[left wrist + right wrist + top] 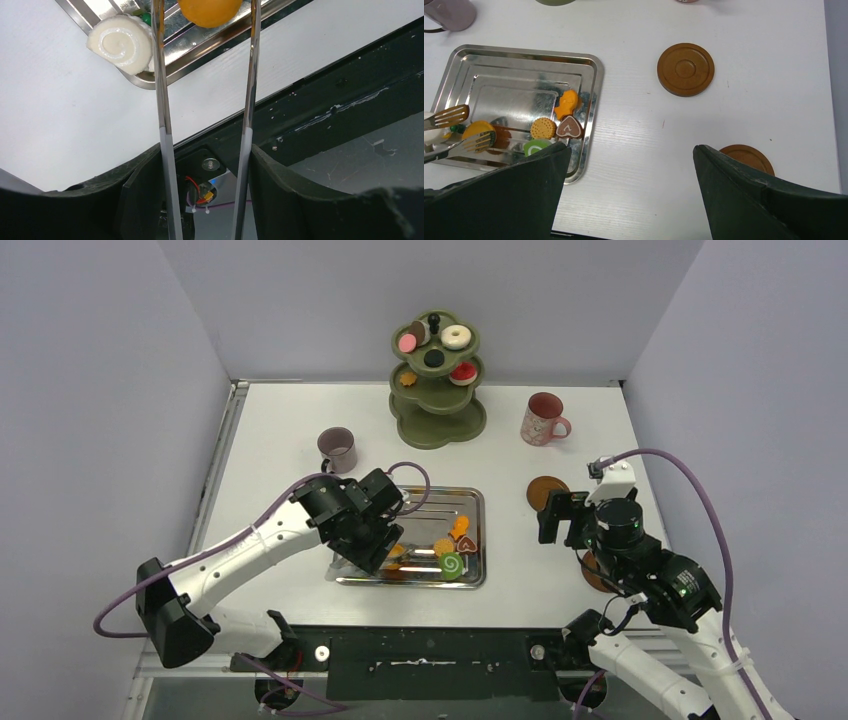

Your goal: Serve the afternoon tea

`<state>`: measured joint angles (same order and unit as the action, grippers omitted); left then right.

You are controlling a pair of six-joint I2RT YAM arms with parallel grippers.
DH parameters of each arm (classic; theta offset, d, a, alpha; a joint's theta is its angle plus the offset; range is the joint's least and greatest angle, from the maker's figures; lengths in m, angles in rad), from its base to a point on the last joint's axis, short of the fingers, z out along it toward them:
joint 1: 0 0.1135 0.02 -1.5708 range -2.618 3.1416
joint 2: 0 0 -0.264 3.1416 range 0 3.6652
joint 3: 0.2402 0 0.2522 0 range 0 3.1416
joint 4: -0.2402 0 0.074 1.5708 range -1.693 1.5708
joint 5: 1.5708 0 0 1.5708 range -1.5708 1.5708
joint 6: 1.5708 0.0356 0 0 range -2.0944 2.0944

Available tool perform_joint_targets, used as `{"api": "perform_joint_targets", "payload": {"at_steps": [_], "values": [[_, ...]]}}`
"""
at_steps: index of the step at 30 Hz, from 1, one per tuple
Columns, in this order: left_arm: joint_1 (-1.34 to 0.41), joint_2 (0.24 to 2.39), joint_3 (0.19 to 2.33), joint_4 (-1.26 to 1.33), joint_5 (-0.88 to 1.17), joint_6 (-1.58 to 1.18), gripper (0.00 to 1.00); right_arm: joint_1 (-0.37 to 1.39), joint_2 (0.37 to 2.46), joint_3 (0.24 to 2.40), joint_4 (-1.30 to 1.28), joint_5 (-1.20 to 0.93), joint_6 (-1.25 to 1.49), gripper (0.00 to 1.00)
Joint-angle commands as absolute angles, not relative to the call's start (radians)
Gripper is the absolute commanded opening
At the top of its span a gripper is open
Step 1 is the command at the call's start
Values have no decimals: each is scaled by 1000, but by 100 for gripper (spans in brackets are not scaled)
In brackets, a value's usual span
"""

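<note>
My left gripper (207, 167) is shut on metal tongs (161, 85), its fingers (142, 192) pressing the two arms from outside. An orange round sweet (210, 10) sits between the tong tips over the steel tray (200, 52); whether they pinch it I cannot tell. A white swirl roll (121, 43) rests on the tray's corner rim. More sweets lie in the tray: fish (567, 103), biscuit (543, 128), heart (569, 128), green swirl (536, 147). My right gripper (631, 185) hangs open and holds nothing, above the table near two brown coasters (685, 69) (746, 157).
The olive three-tier stand (437, 390) with several sweets on it stands at the back centre. A mauve mug (338, 449) is left of it, a pink mug (543, 419) to its right. The dark front edge of the table (325, 100) runs just in front of the tray.
</note>
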<state>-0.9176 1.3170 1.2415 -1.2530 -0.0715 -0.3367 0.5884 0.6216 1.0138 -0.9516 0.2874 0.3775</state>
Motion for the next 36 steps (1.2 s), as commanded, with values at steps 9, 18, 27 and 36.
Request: {"api": "perform_joint_targets", "payload": {"at_steps": [9, 18, 27, 36], "values": [[-925, 1345, 1220, -1213, -74, -334, 55, 583, 640, 1058, -906, 289, 371, 100], [-926, 1376, 1203, -1194, -56, -342, 45, 583, 639, 1061, -909, 289, 370, 100], [-925, 1335, 1233, -1193, -62, -350, 38, 583, 615, 1036, -910, 281, 382, 100], [-923, 1298, 1300, -1184, -131, -357, 37, 583, 580, 1039, -924, 285, 391, 100]]}}
